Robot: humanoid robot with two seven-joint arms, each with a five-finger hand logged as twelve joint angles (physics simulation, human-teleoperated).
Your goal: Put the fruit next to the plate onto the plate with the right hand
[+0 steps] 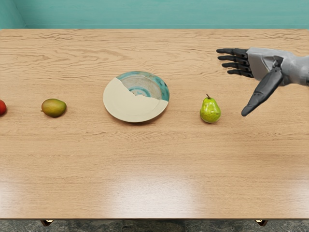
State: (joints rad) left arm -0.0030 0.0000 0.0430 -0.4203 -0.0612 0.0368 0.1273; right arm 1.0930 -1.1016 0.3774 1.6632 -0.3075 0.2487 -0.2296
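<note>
A green pear [210,110] stands upright on the wooden table, a short way right of the plate [136,96]. The plate is cream and teal, round, with nothing on it. My right hand [241,79] comes in from the right edge and hovers above and to the right of the pear, apart from it. Its dark fingers [234,62] are spread toward the left and the thumb points down toward the table. It holds nothing. The left arm does not show.
A green-orange mango [53,107] lies well left of the plate. A red fruit [2,107] is cut off by the left edge. The table's front edge [154,218] runs along the bottom, and a teal wall stands behind the table.
</note>
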